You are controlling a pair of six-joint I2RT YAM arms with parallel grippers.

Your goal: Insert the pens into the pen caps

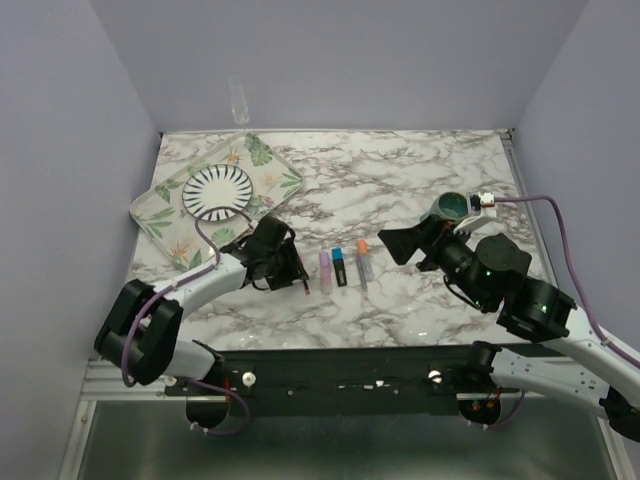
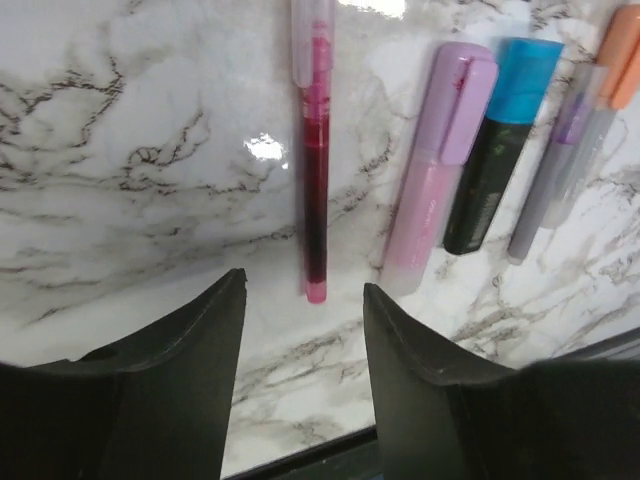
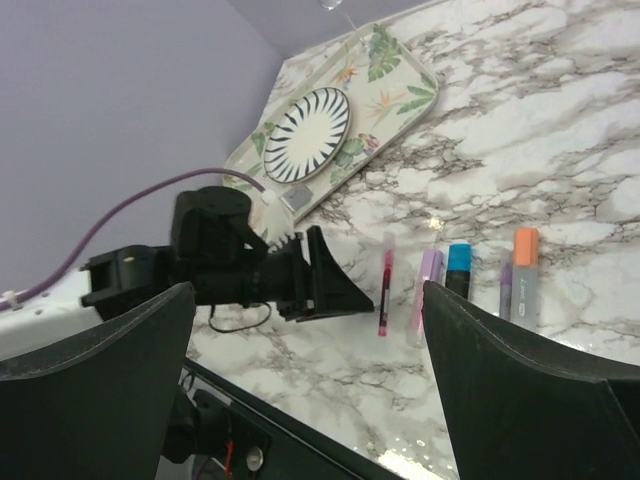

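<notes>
Left wrist view: the left pincer [image 2: 304,284] is spread with nothing between its jaws, low over the marble surface [image 2: 130,150], its gap in line with the tail of the red pen [image 2: 315,180].
Pens: five lie side by side in a row on the surface, near the front edge and between the two arms.
Done: the red pen wears a clear cap [image 2: 312,40], the pink-purple marker [image 2: 425,210] a purple cap [image 2: 462,105], the black marker [image 2: 480,195] a blue cap [image 2: 525,80], and the grey marker [image 2: 545,205] an orange cap [image 2: 622,55].
Left to do: probably nothing beyond backing away, since no loose cap shows in any view. How firmly each cap is seated I cannot tell.
The fifth: a slim purple-tinted pen lies along the grey marker.
Right pincer [image 1: 392,244]: spread wide and empty, held above the surface to the right of the row, near the teal mug [image 1: 447,207].
Only the top view shows: both arms at once and the mug.
Only the left wrist view shows: the cap clips and seams close up.
Only the right wrist view shows: the left pincer side-on, sitting just beside the red pen.
</notes>
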